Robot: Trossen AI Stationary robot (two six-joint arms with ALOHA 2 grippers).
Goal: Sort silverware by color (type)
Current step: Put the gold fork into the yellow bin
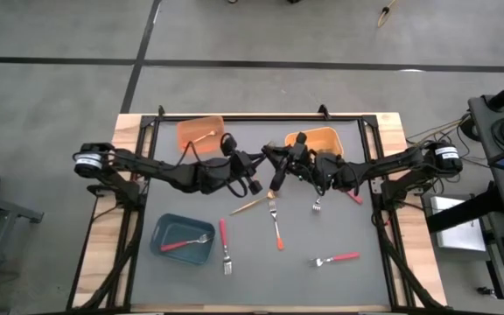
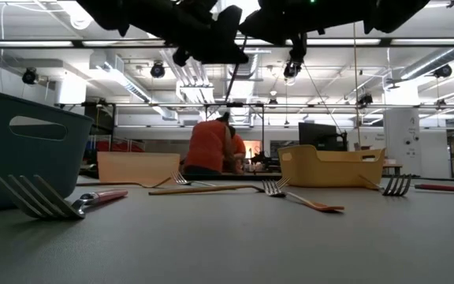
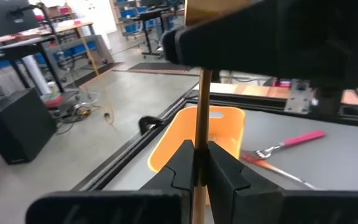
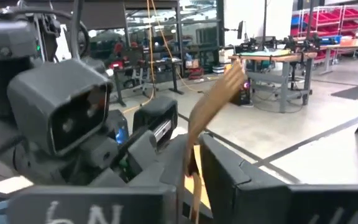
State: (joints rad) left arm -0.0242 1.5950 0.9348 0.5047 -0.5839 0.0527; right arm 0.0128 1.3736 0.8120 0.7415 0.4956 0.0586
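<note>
Bright, even light falls from ceiling lamps [image 2: 158,70] in the low view, glaring white overhead. The worktop [image 1: 322,289] shows soft, faint shadows. Wrist views blur close up, especially the dark fingers [image 3: 182,168].

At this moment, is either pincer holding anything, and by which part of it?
A gold fork is mid-handover above the table. The left pincer is shut on its thin handle; the right pincer also has the handle between its fingers, though how firmly is unclear.

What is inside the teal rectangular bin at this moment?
In the high view, the teal rectangular bin holds one red-handled fork, lying across its floor. In the low view the bin's wall hides the inside, so nothing there can be checked.
</note>
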